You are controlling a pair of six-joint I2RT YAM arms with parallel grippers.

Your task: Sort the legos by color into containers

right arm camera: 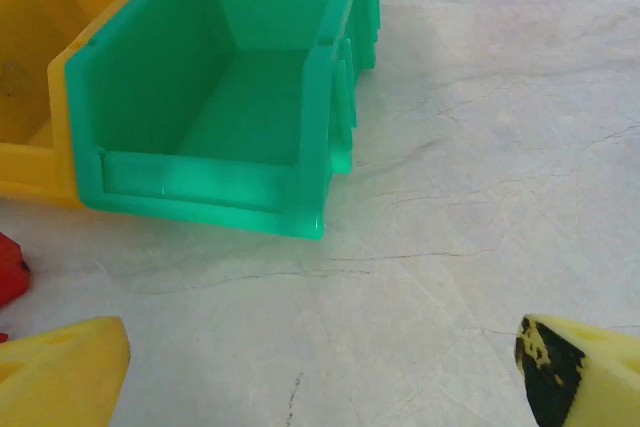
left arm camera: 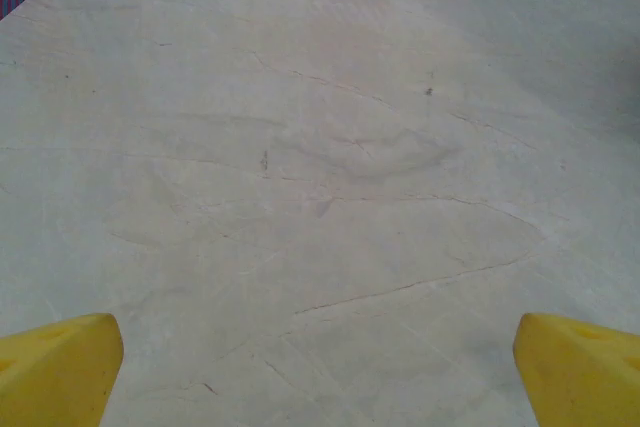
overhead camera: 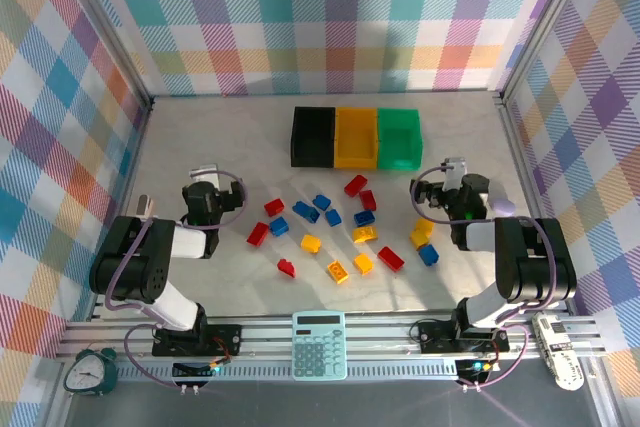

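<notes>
My left claw (overhead camera: 205, 173) hangs over a bare part of the pale stone-look table top (overhead camera: 250, 137). Its two yellow fingertips (left arm camera: 55, 372) are spread wide and grip nothing. My right claw (overhead camera: 455, 169) is spread wide too, and nothing is in it.

The small plastic lego bricks (overhead camera: 364, 217) lie on the table between my two arms. They are red, yellow and blue, all mixed up. Most are in a loose bunch in the middle. A few yellow and blue ones lie close to the right arm.

Three open plastic bins stand in a row at the far side of the table, touching side by side. The black plastic bin (overhead camera: 313, 137) is on the left, the yellow plastic bin (overhead camera: 356, 139) is in the middle, and the green plastic bin (overhead camera: 400, 139) is on the right.

From the right wrist camera, the green bin is just ahead and a bit to the left. One red brick (right arm camera: 8, 267) peeks in at the left edge.

A teal calculator (overhead camera: 319, 344) lies on the rail between the arm bases.
</notes>
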